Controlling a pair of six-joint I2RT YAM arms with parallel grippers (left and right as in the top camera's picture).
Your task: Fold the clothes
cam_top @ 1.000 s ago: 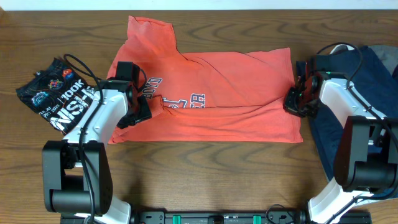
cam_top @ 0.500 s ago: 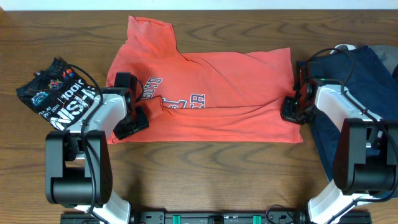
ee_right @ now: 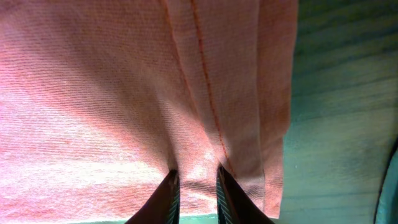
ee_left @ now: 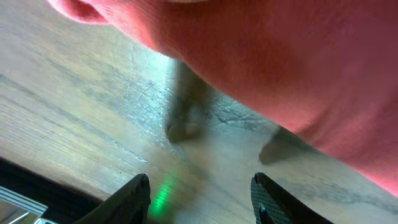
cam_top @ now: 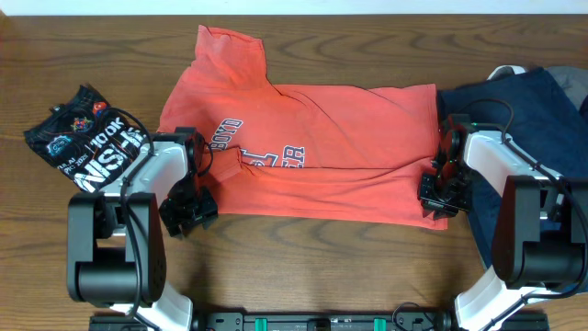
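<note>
3 garments (cam_top: 322,152), 1 table (cam_top: 303,267)

A: Filling most of the frame: coral-red T-shirt (ee_right: 112,93), fine ribbed weave, brighter toward lower left.
B: Noted. Stitching?
A: Hem seam (ee_right: 208,93), slanting from top centre down to the right gripper (ee_right: 194,194). Layered cloth edges just right of it.
B: Fingers (ee_right: 169,198)?
A: Dark, close together, a ridge of cloth between. Pinched or only straddled: cannot tell.
B: Beyond the cloth?
A: Bare wooden table (ee_right: 336,112) at right, greenish cast. Dark blue garment curving at far right edge.
</note>
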